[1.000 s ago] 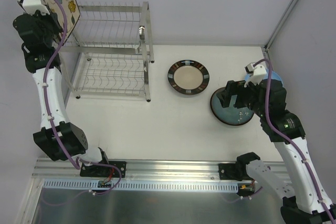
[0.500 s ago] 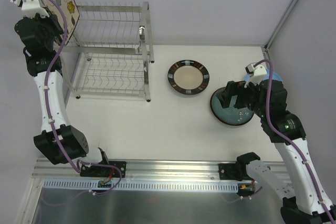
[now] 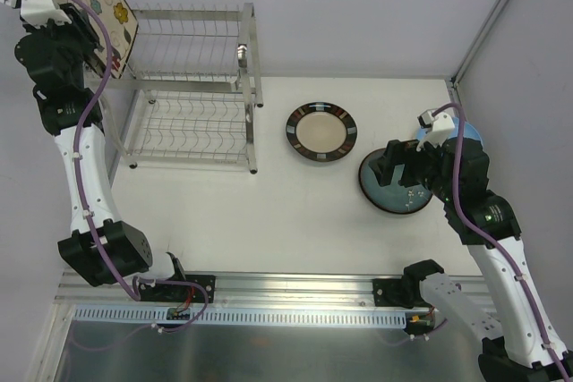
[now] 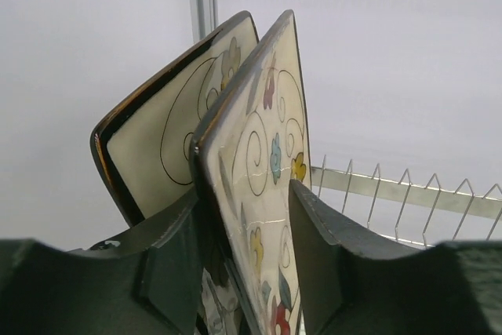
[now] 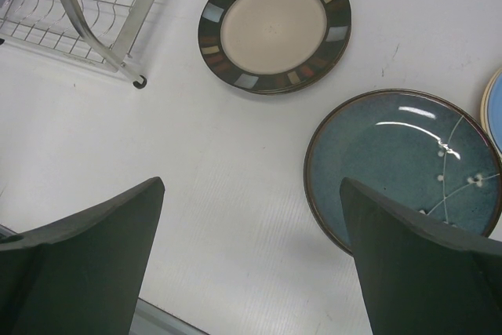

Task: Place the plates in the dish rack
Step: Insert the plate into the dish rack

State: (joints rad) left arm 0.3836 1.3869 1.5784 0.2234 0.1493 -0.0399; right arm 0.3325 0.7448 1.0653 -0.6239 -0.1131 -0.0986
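Left fingers: one on each side of an upright square floral plate, both close against it. I cannot tell whether they pinch it or have let go.
Between the left fingers: the plate's dark lower edge, with its flowered cream face turned toward the right-hand finger.
Just behind the left-hand finger: a second square plate of the same pattern, also on edge and leaning close to the first.
Beyond the left fingers, to their right: the thin wire slots of the dish rack. Both square plates stand at the left end of its upper tier.
Right fingers: spread wide, gripping nothing, held above the surface.
Below the right-hand finger: a teal plate lying flat.
Past that finger: the rim of a light blue plate.
Ahead, between the right fingers: a round dark-rimmed plate flat on the surface, just beside the rack's foot.
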